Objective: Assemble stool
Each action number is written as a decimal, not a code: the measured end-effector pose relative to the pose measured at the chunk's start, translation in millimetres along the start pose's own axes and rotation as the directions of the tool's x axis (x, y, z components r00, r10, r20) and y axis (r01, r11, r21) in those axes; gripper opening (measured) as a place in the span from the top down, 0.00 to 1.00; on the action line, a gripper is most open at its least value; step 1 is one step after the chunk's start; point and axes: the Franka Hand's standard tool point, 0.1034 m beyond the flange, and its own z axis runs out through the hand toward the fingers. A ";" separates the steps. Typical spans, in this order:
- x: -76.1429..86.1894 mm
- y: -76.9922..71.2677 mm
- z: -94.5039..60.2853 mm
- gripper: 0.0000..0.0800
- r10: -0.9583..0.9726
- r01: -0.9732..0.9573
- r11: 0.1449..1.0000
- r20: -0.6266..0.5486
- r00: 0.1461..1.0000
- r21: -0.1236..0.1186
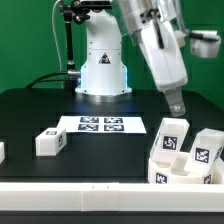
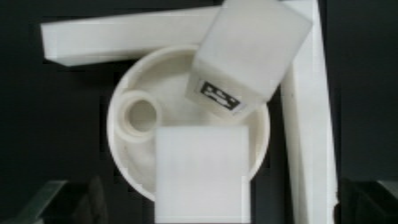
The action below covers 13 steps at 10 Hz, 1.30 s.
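In the wrist view the round ring-shaped seat (image 2: 157, 112) lies flat on the black table. One block leg (image 2: 253, 48) with a marker tag leans across its rim, and a short arm of the white border rail lies beside the seat. A second leg (image 2: 199, 165) rests over the seat between the fingers, with dark gaps on both sides. My gripper (image 2: 205, 203) is open; its dark fingers (image 2: 43, 200) stand wide of that leg. In the exterior view the gripper (image 1: 176, 104) hangs just above the cluster of tagged white stool parts (image 1: 173, 140) at the exterior view's right.
A lone tagged leg (image 1: 50, 142) lies at the exterior view's left, with another white piece (image 1: 2, 150) at the edge. The marker board (image 1: 100, 125) lies in front of the robot base (image 1: 102, 70). White border rails (image 1: 90, 190) (image 2: 313, 130) run along the table edge and beside the seat.
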 end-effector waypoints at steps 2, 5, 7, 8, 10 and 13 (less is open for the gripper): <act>2.9 1.2 4.4 0.19 -0.033 0.033 0.999 -0.003 0.999 -0.005; 4.1 3.9 6.6 0.19 -0.314 0.313 0.949 -0.022 0.949 -0.036; -1.5 6.1 6.8 0.19 -0.575 0.571 0.817 -0.038 0.817 -0.079; -3.7 5.3 6.0 0.19 -0.679 0.675 0.732 -0.028 0.733 -0.096; -5.8 3.0 5.2 0.19 -0.788 0.783 0.612 -0.005 0.616 -0.114; -3.0 3.3 5.0 0.19 -0.908 0.902 0.414 0.018 0.419 -0.122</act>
